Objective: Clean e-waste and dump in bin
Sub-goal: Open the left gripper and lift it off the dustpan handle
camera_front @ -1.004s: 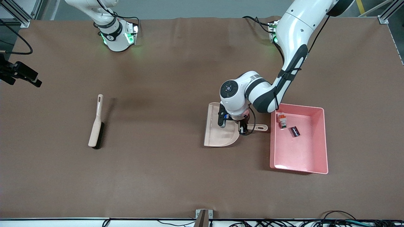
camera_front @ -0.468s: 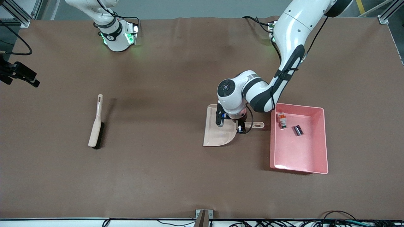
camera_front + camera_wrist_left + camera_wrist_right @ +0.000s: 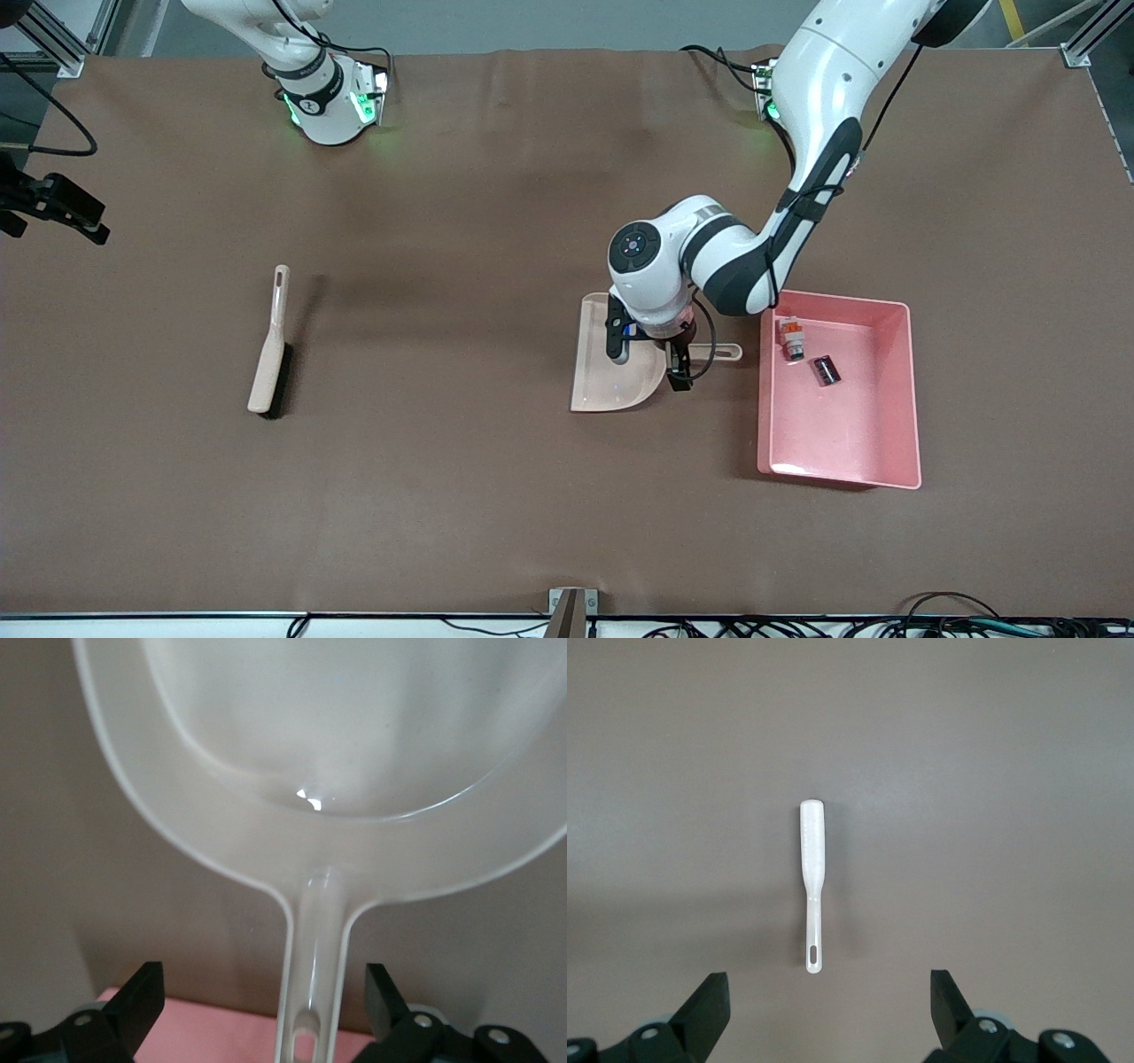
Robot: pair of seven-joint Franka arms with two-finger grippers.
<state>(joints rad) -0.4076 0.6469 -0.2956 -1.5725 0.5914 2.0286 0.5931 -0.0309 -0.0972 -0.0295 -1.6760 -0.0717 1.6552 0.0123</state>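
Note:
The pink bin [image 3: 842, 439] lies toward the left arm's end of the table. Inside it are the e-waste pieces: a white-grey part with orange [image 3: 791, 338] and a dark block [image 3: 826, 370]. Beside the bin lies the beige dustpan [image 3: 613, 377], its handle [image 3: 722, 352] pointing at the bin. My left gripper [image 3: 680, 354] [image 3: 263, 1003] stands open low over that handle [image 3: 312, 974], a finger on either side and neither touching it. My right gripper [image 3: 828, 1005] hangs open with nothing in it, high over the brush [image 3: 812, 870].
The beige brush [image 3: 268, 354] lies on the brown mat toward the right arm's end, its handle pointing toward the robots' bases. A pink strip of the bin's rim [image 3: 195, 1036] shows under the left fingers. A metal bracket [image 3: 571, 610] sits at the table's nearest edge.
My left gripper has opened and let go of the dustpan handle. The dustpan shifted slightly away from the bin and now lies still. The dark block rocked a little in the bin.

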